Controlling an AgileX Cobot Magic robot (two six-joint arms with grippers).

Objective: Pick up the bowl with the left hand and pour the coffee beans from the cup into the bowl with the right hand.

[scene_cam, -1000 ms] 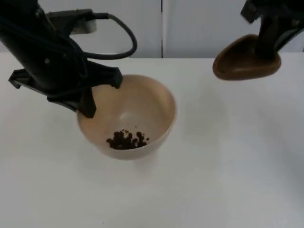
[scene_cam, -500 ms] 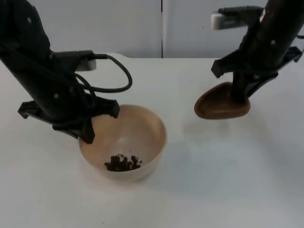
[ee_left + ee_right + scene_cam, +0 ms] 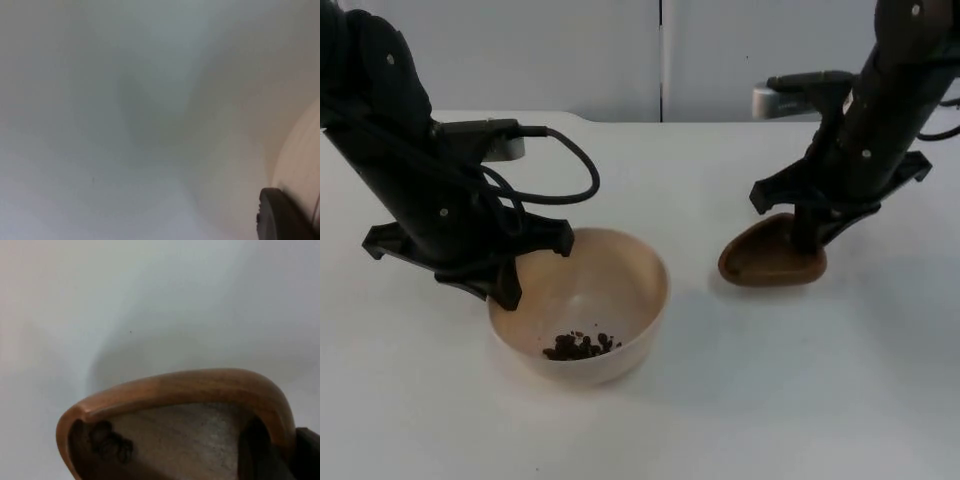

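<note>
Top view — left tool [image 3: 507, 268] grips bowl [image 3: 625, 300].

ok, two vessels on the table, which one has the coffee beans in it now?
The pale beige bowl, gripped at its rim by the left gripper, with a dark pile of beans at its bottom. The darker brown cup, in the right gripper, looks nearly empty.

No readable text, label, brand, number or sign anywhere.
</note>
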